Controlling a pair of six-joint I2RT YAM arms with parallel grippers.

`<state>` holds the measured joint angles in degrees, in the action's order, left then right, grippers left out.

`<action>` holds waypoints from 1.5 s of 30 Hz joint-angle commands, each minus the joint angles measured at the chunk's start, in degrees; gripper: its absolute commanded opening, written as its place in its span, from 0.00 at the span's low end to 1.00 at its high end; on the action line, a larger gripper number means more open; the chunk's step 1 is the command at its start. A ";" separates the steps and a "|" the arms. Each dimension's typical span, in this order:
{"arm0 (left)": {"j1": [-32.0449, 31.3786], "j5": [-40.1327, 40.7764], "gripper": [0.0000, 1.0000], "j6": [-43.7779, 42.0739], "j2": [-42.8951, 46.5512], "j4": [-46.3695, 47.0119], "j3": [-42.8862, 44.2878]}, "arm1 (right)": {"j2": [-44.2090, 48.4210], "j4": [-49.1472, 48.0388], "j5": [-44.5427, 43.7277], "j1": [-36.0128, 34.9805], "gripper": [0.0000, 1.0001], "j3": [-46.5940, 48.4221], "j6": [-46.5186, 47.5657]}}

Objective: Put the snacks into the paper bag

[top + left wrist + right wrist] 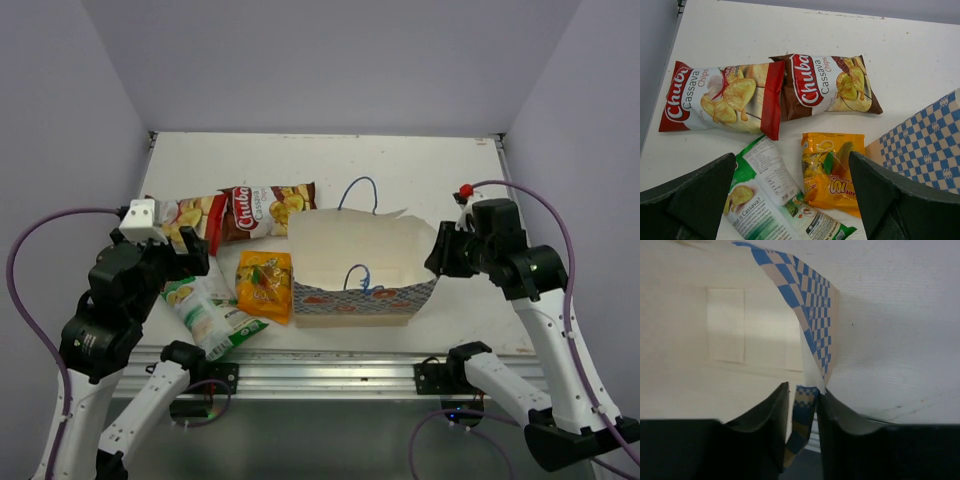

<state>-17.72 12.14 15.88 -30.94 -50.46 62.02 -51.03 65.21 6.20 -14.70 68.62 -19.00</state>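
Glossy, crinkled plastic film on the red packet point(720, 100) and the brown packet point(827, 85), light catching every crease. At six o'clock of the brown one, the orange-yellow packet point(832, 170) is shiny film too, and the green-white packet point(770, 200) is just as slick. Now the paper bag point(350, 250): matt paper, plain cream inside, printed checks outside, thin cord handles point(357, 190). The table point(300, 160) is matt white, lightly scuffed. On the left gripper point(791, 160), dull dark plastic fingers point(695, 200). At the table's six o'clock edge, a brushed metal rail point(330, 368).

Green-white packet point(771, 200) partly behind left tool point(791, 159)
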 commanded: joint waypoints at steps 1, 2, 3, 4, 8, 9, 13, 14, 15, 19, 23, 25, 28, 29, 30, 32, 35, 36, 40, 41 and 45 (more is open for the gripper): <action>-0.30 -0.28 0.99 -0.23 0.88 1.50 -1.37 | 0.31 -2.72 0.84 -0.86 0.28 -0.50 -0.77; -0.22 0.07 0.98 -0.23 1.05 1.41 -2.42 | 0.40 -2.72 0.66 -0.94 0.20 -0.24 -0.77; -0.21 1.29 0.98 0.37 1.49 0.89 -3.13 | 0.14 -2.72 0.22 -1.12 0.06 -0.07 -0.86; -0.21 2.26 0.97 1.60 1.84 0.54 -3.83 | 0.22 -2.63 -0.04 -1.12 0.04 0.20 -0.60; -0.21 9.46 0.96 10.02 2.20 -5.42 -8.65 | -0.21 -2.28 -0.40 -1.21 0.00 0.73 -0.42; -0.21 11.13 0.96 13.62 2.20 -7.62 -9.63 | -0.22 -2.28 -0.40 -1.21 0.00 0.64 -0.42; -0.21 16.07 1.00 24.28 -3.15 -15.72 -9.37 | -0.21 -2.46 -0.22 -1.30 0.00 0.64 -0.42; -0.21 16.07 1.00 25.59 -4.38 -16.86 -9.81 | -0.30 -2.46 -0.13 -1.38 0.00 0.90 -0.33; -0.21 15.90 1.00 28.04 -5.61 -17.91 -10.51 | -0.39 -2.54 -0.13 -1.39 0.00 0.90 -0.42; -0.21 11.25 1.00 30.00 -9.13 -14.68 -16.65 | -0.74 -3.07 0.40 -1.47 0.00 1.08 -0.60; -0.21 7.46 1.00 32.02 -11.94 -13.26 -18.87 | -0.92 -3.07 0.13 -1.65 0.00 1.87 -0.60; -0.21 8.07 1.00 32.64 -12.91 -13.44 -18.78 | -1.01 -2.90 -0.04 -1.74 0.00 1.96 -0.51; -0.21 5.88 1.00 32.46 -15.20 -13.44 -20.26 | -0.92 -2.98 -0.04 -1.74 0.00 2.48 -0.60; -0.21 4.92 1.00 31.33 -15.99 -12.48 -20.53 | -0.92 -2.98 -0.04 -1.74 0.00 3.01 -0.60; -0.21 4.47 1.00 31.32 -18.00 -12.82 -20.36 | -0.92 -2.90 -0.13 -1.74 0.00 3.18 -0.60; -0.21 4.12 1.00 30.18 -19.68 -11.78 -20.71 | -0.74 -2.90 -0.31 -1.74 0.00 3.71 -0.42; -0.22 3.16 1.00 28.51 -22.84 -11.33 -21.24 | -0.31 -2.81 -0.31 -1.82 0.00 3.80 -0.42; -0.21 2.89 0.98 28.24 -23.63 -11.24 -21.24 | -0.22 -2.81 -0.39 -1.82 0.00 3.72 -0.42; -0.21 4.29 0.00 28.94 -21.63 -11.68 -20.45 | 0.40 -3.33 -0.84 -1.74 0.00 2.49 -0.42; -0.21 5.43 0.00 29.12 -20.58 -12.46 -19.92 | 0.40 -3.51 -0.75 -1.74 0.00 2.31 -0.51; -0.21 9.47 0.00 28.51 -19.07 -16.33 -12.84 | -0.48 -4.13 0.13 -1.74 0.00 1.87 -0.51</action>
<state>-17.78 17.96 44.82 -50.11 -63.02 44.23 -51.37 63.64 5.58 -16.19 70.15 -19.57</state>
